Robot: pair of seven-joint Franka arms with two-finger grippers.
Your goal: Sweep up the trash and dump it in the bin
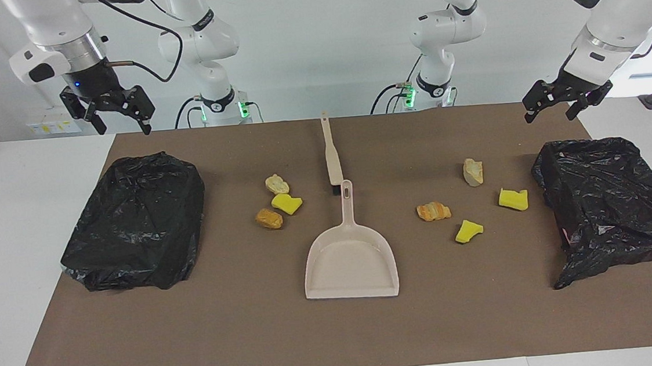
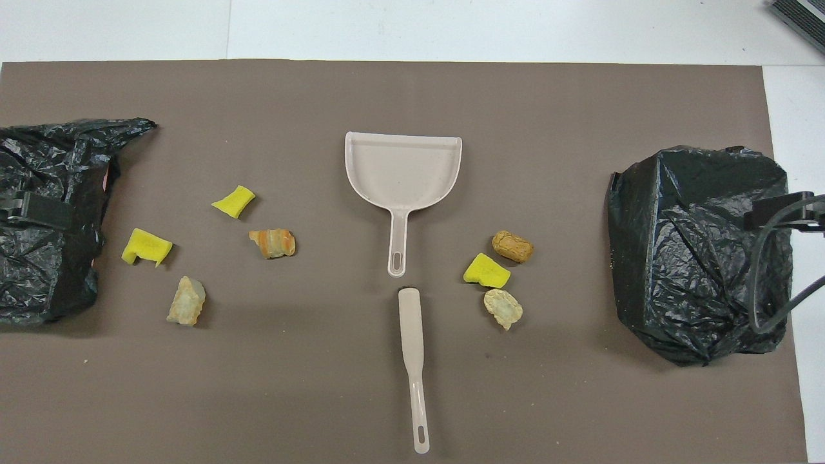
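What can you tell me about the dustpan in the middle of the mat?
The dustpan is beige, plastic by its look, with a flat tray, raised walls on three sides and a straight handle ending in a hanging slot. It lies flat and empty on the brown mat, open edge away from the robots, handle pointing toward them and nearly meeting the brush. No trash lies in it and no pincer touches it.

beige dustpan (image 1: 350, 262), black bin bags (image 1: 137, 221), yellow and tan trash (image 1: 287, 203), brown mat (image 1: 257, 339)

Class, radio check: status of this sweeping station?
Left end effector, right end effector: open, raised. Trash unswept beside dustpan; brush untouched. No obstruction.
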